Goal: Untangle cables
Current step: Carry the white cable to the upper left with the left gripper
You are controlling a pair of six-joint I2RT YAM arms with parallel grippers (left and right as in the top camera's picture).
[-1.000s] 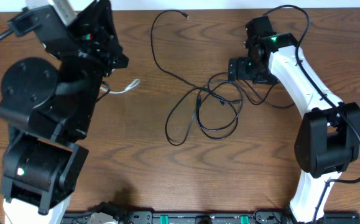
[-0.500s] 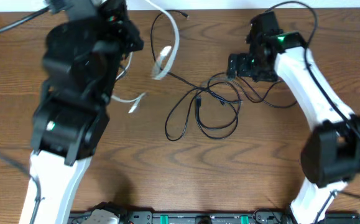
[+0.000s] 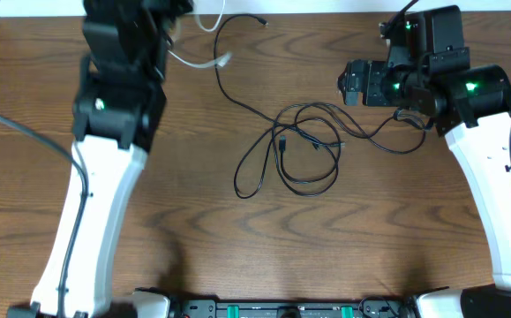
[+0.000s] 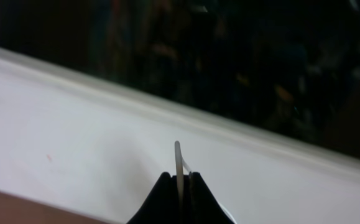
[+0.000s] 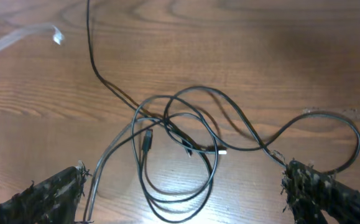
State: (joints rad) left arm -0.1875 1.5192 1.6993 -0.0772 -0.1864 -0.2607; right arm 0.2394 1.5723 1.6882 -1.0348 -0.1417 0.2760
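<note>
Left jaws pinching white cord (image 4: 178, 160), plain only from wrist, right jaws released

Left arm (image 3: 105, 177) reaches far, its fingers (image 4: 163, 200) pinching the white cord (image 4: 178, 158); right fingers (image 5: 55, 190) spread wide.

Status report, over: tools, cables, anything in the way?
Left tool shut on white cord, held up. Right tool open above black cords, tangled in a heap. Nothing seen in the way.
</note>
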